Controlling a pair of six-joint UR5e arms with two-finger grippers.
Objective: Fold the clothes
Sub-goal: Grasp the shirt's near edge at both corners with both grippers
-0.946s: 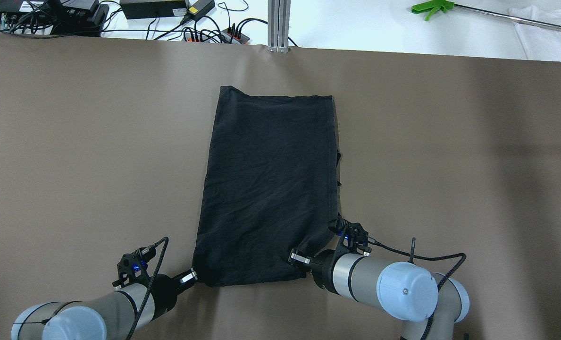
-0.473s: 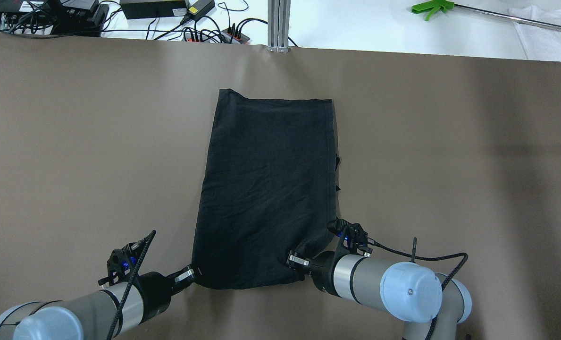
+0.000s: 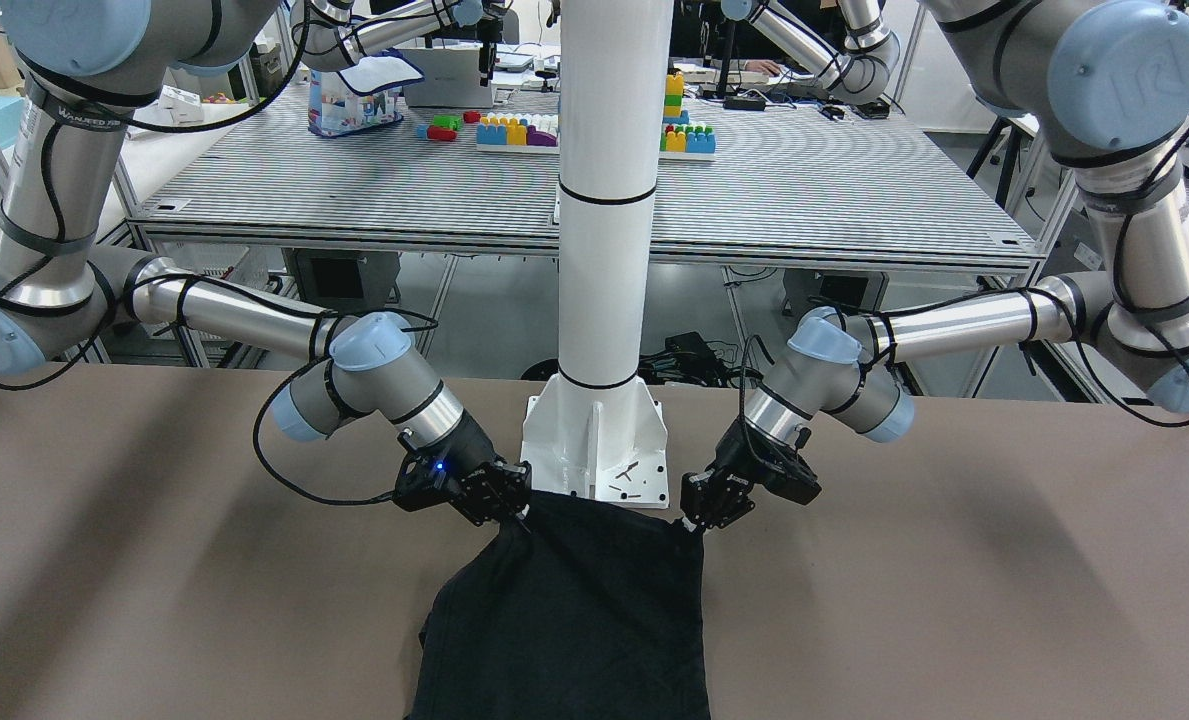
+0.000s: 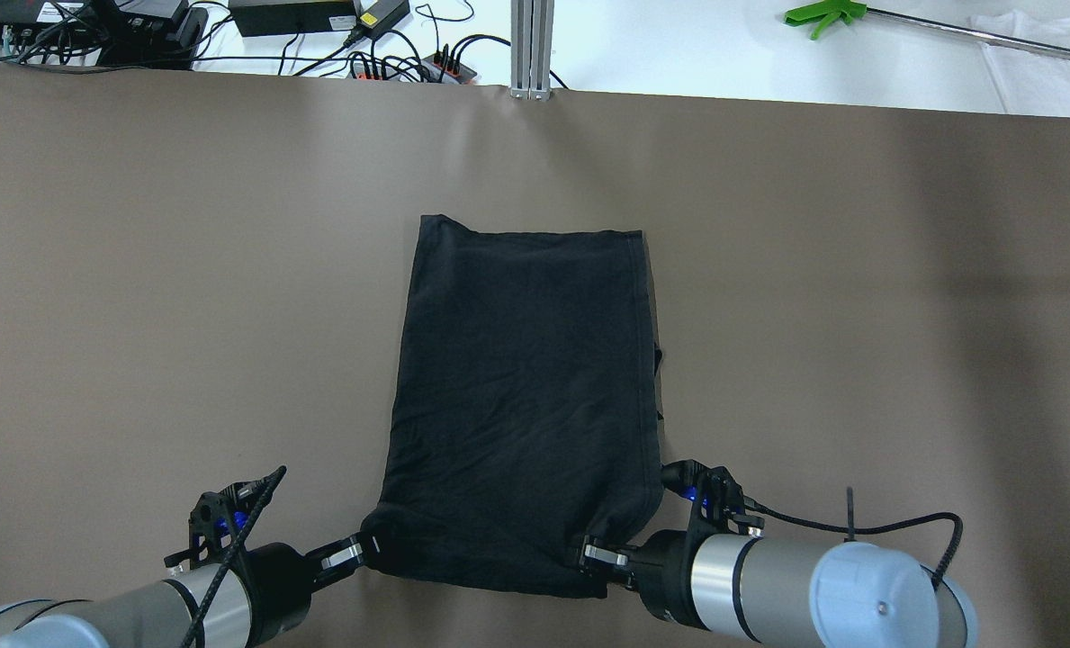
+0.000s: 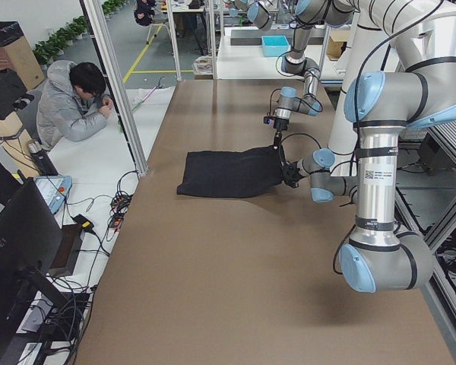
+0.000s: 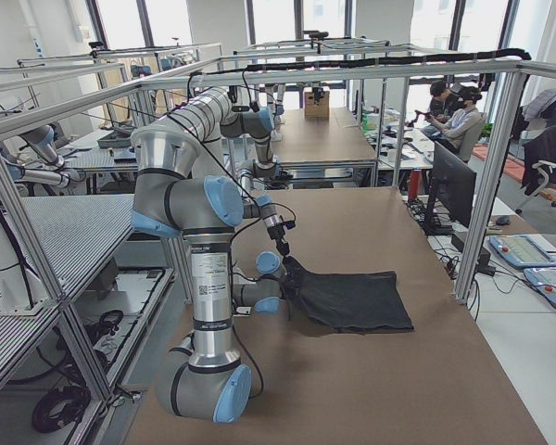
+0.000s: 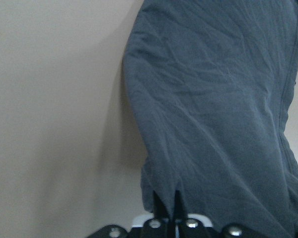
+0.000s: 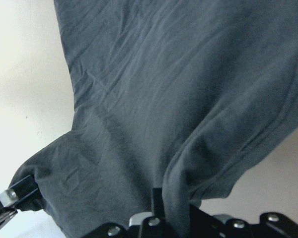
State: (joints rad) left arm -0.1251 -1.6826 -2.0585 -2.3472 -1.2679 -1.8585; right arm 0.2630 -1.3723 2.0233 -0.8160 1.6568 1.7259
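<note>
The black clothes [image 4: 526,387] lie mostly flat on the brown table [image 4: 139,270], the near edge towards the robot lifted off it; the left gripper [image 4: 365,546] and right gripper [image 4: 591,552] each pinch a near corner, fingers closed on fabric. The piece looks light and limp — likely to sag unless held by corners or hem, spread apart.

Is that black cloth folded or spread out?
Spread: the black cloth lies mostly flat on the table; left hand and right hand pinch its near corners.
</note>
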